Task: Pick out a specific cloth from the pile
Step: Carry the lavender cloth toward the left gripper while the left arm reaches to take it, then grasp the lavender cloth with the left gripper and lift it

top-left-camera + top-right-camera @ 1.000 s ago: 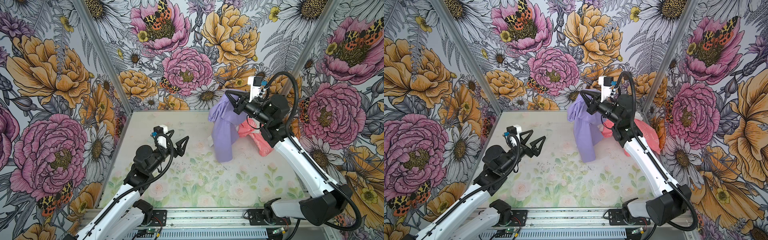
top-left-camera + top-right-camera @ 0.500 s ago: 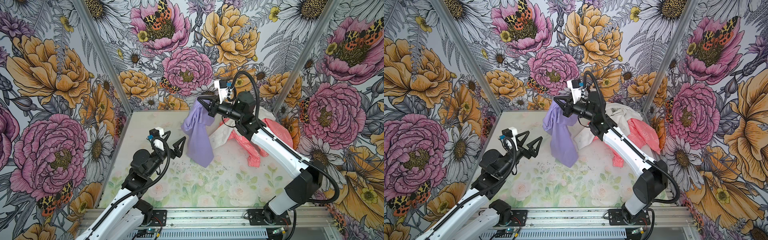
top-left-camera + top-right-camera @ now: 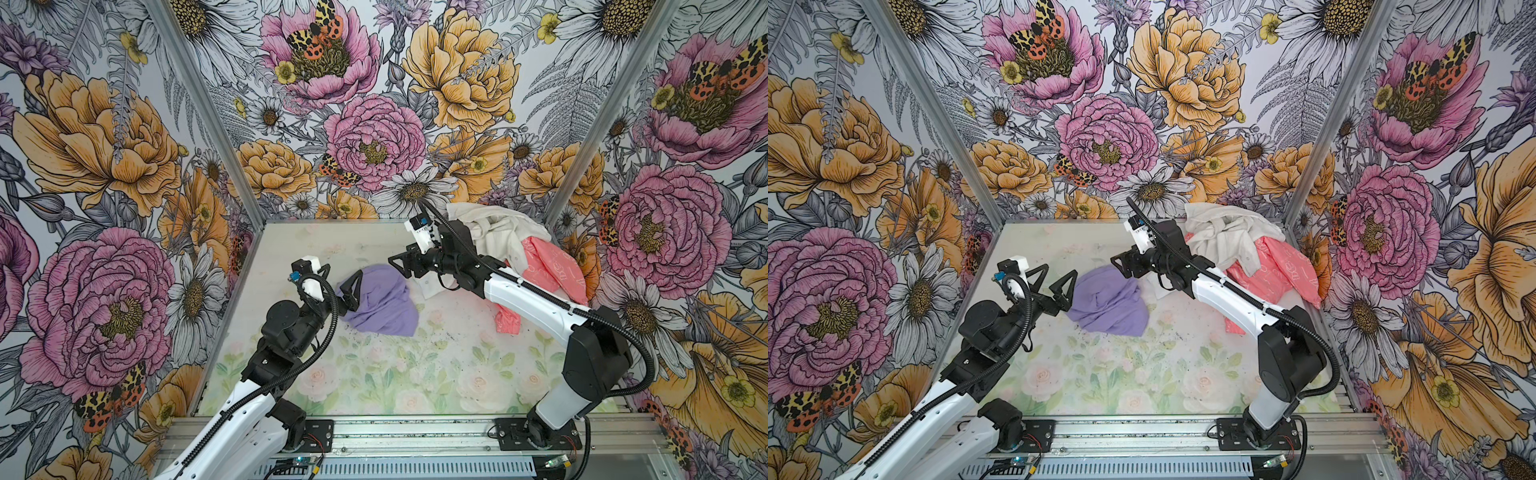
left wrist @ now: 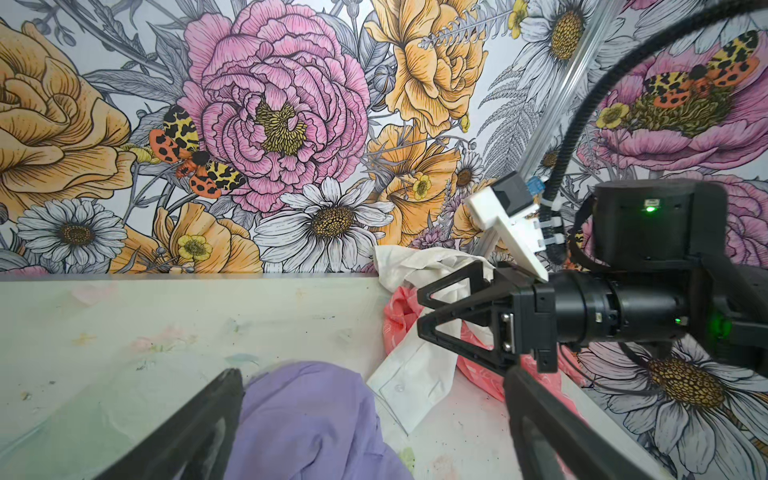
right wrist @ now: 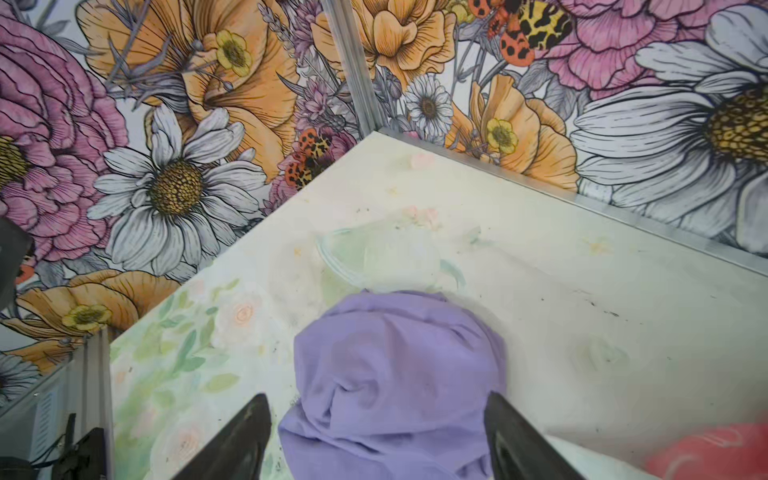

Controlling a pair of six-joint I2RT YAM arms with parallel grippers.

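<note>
Arms both reach toward the cloth (image 3: 380, 301) crumpled on the table (image 3: 374, 374); right gripper (image 3: 405, 266) spread, released, above it; left gripper (image 3: 338, 282) spread, empty, beside it

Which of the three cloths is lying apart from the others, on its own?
The plain lavender cloth, crumpled mid-table between both open grippers. The white garment and the coral-pink printed cloth are heaped together in the back corner.

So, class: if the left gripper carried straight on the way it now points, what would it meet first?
Probably the lavender cloth. The left gripper stands open and points at the heap's near edge on the table. The left wrist view shows cloth between its fingers, but its height above the fabric is unclear.
</note>
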